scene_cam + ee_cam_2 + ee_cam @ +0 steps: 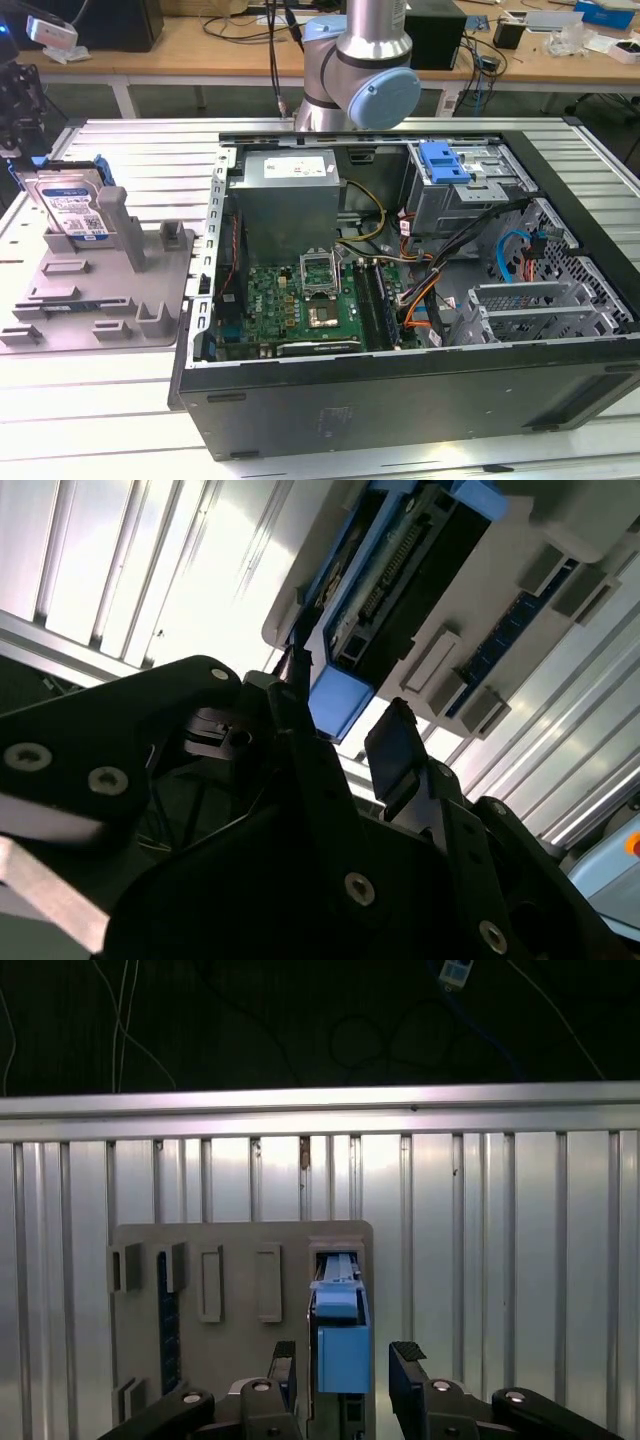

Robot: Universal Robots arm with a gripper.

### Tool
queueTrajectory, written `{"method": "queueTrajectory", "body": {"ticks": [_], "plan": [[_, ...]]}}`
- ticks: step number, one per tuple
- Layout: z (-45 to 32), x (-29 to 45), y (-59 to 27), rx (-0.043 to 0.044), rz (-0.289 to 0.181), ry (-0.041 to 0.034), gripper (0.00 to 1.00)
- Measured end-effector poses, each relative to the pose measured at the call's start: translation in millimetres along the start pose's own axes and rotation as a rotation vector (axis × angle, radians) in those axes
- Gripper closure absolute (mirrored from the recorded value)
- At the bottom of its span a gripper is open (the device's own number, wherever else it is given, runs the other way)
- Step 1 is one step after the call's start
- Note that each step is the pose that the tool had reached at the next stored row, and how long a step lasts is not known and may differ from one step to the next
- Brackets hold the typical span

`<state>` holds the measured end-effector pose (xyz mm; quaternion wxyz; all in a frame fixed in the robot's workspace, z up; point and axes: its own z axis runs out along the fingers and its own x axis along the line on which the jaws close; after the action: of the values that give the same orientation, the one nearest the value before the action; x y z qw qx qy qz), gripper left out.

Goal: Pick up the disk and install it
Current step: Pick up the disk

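A wide tabletop (100, 420) holds an open computer case (400, 420) and a grey rack (110, 300). The disk (70, 205) stands in the rack, well apart from the case. The jaws are apart, one on each side of the disk's blue end (340, 1348).

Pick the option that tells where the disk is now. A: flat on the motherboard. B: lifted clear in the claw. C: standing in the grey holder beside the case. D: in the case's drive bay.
C: the disk stands in the grey holder, outside the computer case, at the exterior view's left.
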<state>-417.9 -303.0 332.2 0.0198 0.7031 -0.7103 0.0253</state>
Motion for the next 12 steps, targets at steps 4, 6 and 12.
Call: {"method": "queueTrajectory", "body": {"ticks": [4,6,12], "plan": [[2.7,0.6,0.0,0.0006,-0.01,-0.0001,0.5],[4.0,0.6,0.0,0.001,-0.018,-0.0001,0.5],[7.0,0.6,0.0,0.0024,-0.041,-0.0003,0.5]]}}
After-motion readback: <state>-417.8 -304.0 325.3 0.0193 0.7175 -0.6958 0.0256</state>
